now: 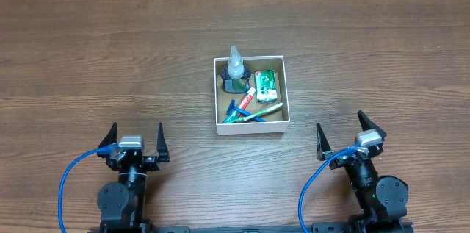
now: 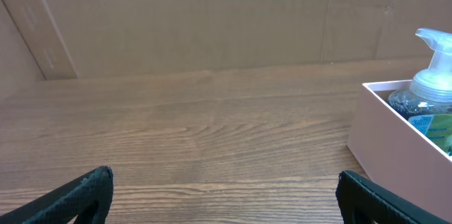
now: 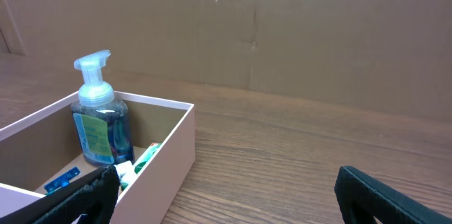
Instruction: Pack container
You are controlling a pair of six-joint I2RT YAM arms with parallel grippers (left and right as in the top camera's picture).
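The container, a square white-walled box with a brown inside, sits at the table's middle. Inside it stand a dark bottle with a clear pump nozzle, a green packet, a toothpaste tube, a blue item and a toothbrush. My left gripper is open and empty near the front left. My right gripper is open and empty at the front right. The box wall and bottle show in the left wrist view. The box and bottle show in the right wrist view.
The wooden table spreads on all sides of the box. A brown cardboard wall stands along the far edge, also in the right wrist view.
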